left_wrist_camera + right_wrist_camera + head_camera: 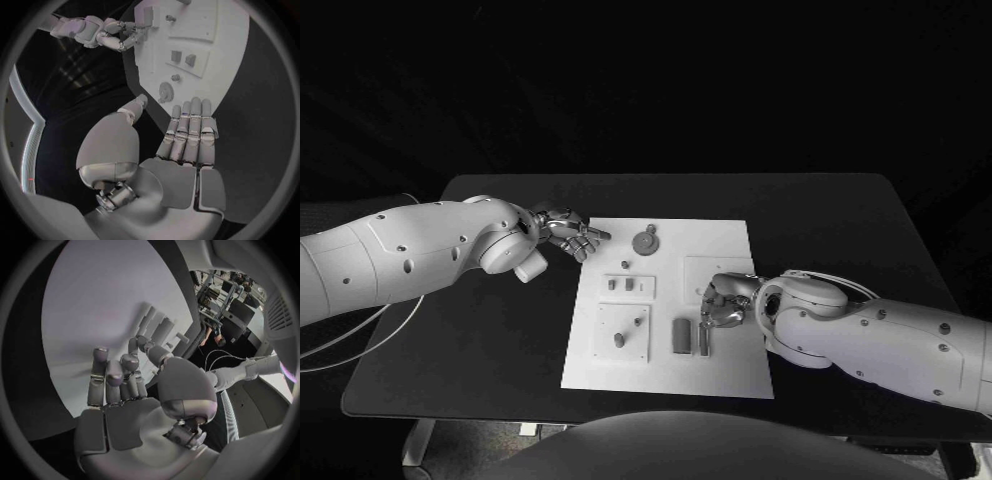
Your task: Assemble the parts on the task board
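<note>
While the left hand [568, 232] hovers open just off the task board's [718, 375] edge, the right hand [723, 300] curls over grey parts [682, 335], seemingly gripping nothing, above the bench [473, 340].

Surface: I see a black, roughly square surface [473, 340] with rounded corners, dark all round it.
On it: I see one thing lying directly on the surface, the white task board [726, 375], flat.
Board placement: I read it as about midway between the left and right edges, closer to the near edge than to the far edge.
Board alignment: slightly skewed, so its long sides are not quite parallel to the surface's left and right edges.
Bare margins: I see black surface showing on all four sides of the board, widest at the left and right edges.
</note>
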`<control>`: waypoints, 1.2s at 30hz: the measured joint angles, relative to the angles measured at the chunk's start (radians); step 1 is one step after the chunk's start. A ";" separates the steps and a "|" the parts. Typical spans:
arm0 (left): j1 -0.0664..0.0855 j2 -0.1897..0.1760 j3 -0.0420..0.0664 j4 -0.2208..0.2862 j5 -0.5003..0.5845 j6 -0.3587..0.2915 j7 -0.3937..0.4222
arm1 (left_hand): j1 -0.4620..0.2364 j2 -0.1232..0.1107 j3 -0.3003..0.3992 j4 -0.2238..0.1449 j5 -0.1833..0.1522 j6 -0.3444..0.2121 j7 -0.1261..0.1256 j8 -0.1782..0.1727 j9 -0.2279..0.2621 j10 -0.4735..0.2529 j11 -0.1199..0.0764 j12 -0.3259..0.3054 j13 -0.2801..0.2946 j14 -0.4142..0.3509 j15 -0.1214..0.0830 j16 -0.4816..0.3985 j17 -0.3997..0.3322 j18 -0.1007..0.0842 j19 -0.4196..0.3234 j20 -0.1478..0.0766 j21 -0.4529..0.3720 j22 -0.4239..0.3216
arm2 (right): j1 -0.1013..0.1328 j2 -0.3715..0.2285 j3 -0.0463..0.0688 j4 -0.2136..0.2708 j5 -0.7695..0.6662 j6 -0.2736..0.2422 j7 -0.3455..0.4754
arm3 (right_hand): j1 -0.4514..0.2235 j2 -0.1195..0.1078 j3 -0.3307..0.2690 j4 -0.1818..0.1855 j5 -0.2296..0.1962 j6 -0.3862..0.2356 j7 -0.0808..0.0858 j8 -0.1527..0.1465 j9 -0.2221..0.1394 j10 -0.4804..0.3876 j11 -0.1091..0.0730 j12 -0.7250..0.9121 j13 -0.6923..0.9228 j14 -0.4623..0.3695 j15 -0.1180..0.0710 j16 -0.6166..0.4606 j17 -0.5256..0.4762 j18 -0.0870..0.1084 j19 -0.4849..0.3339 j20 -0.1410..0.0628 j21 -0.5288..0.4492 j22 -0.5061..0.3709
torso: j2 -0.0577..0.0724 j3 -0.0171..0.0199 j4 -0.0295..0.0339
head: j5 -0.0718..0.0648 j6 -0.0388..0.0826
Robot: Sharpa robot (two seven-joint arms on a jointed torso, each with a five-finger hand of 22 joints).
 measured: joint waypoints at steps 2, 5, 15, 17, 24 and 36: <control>0.000 0.000 0.000 0.000 0.000 -0.001 0.000 | 0.004 -0.004 0.000 0.000 0.000 0.000 0.000 0.000 0.000 0.000 0.000 0.000 0.000 0.000 0.000 -0.004 0.000 0.000 0.000 0.000 0.000 0.000 | 0.000 -0.008 0.000 -0.002 0.003 -0.014 0.009 | -0.002 -0.002 0.000 0.000 0.000 0.000 0.000 0.000 0.000 0.000 0.000 0.000 0.000 0.000 0.000 0.000 0.000 0.000 0.000 0.000 0.000 0.000 | 0.000 0.0000 -0.0001 | 0.000 0.000; 0.000 0.000 0.000 -0.003 0.000 -0.004 0.005 | 0.004 -0.004 0.000 0.000 0.000 0.000 0.000 0.000 0.000 0.000 0.000 0.000 0.000 0.000 0.000 -0.004 0.000 0.000 0.000 0.000 0.000 0.000 | -0.001 -0.027 -0.001 -0.004 0.012 -0.044 0.026 | -0.002 -0.025 0.000 0.000 0.000 -0.007 0.007 -0.004 0.000 0.000 0.000 -0.004 -0.004 0.000 0.000 0.000 -0.002 0.000 0.000 0.000 0.000 0.000 | 0.000 0.0001 -0.0002 | -0.001 0.000; 0.000 0.001 0.000 -0.025 0.031 -0.058 0.085 | 0.026 0.009 -0.013 0.004 0.000 0.000 0.000 0.000 0.000 0.011 -0.004 0.000 0.001 0.007 -0.007 -0.004 0.006 0.011 0.002 -0.002 0.000 0.000 | 0.022 -0.069 0.034 0.015 0.086 -0.170 0.113 | -0.030 -0.093 -0.011 0.011 0.000 -0.071 0.039 -0.044 -0.011 -0.018 0.029 -0.023 -0.012 -0.008 -0.004 -0.018 -0.007 0.000 -0.003 0.003 -0.009 0.000 | -0.001 0.0012 -0.0022 | 0.000 0.000; 0.000 0.003 0.000 -0.030 0.056 -0.074 0.117 | 0.034 0.017 -0.021 -0.001 0.000 0.000 0.000 0.000 0.000 0.016 -0.002 0.000 0.003 0.009 -0.009 -0.004 0.007 0.011 0.004 -0.004 0.000 0.000 | 0.026 -0.070 0.050 0.004 0.111 -0.204 0.142 | -0.037 -0.100 -0.007 0.018 0.000 -0.082 0.042 -0.050 -0.012 -0.030 0.039 -0.040 -0.021 -0.020 -0.004 -0.036 -0.015 -0.001 -0.013 0.013 -0.022 0.000 | -0.001 0.0012 -0.0028 | 0.000 0.001; 0.000 0.015 0.000 -0.057 0.158 -0.114 0.235 | 0.075 0.058 -0.064 -0.024 0.000 -0.002 0.002 -0.007 -0.009 0.029 -0.008 0.003 0.002 -0.006 0.006 -0.064 -0.011 0.018 -0.031 0.008 -0.004 -0.022 | 0.032 -0.041 0.108 -0.114 0.228 -0.279 0.266 | -0.033 -0.106 0.005 0.010 0.000 -0.098 0.052 -0.061 -0.011 -0.058 0.047 -0.143 -0.099 -0.068 0.006 -0.140 -0.064 0.000 -0.077 0.047 -0.088 -0.017 | -0.004 0.0022 -0.0030 | -0.006 0.035; 0.000 0.062 0.017 -0.119 0.340 -0.152 0.414 | 0.111 0.095 -0.100 -0.075 0.000 -0.030 -0.004 -0.033 -0.023 -0.040 0.011 -0.013 -0.051 -0.091 0.047 -0.198 -0.059 0.017 -0.143 0.046 -0.008 -0.101 | 0.032 0.104 0.175 -0.505 0.496 -0.249 0.524 | -0.032 -0.057 0.024 0.004 0.000 -0.214 0.121 -0.107 -0.039 -0.173 0.128 -0.555 -0.451 -0.243 0.125 -0.569 -0.223 -0.039 -0.322 0.139 -0.346 -0.128 | -0.029 0.0041 -0.0099 | -0.021 0.165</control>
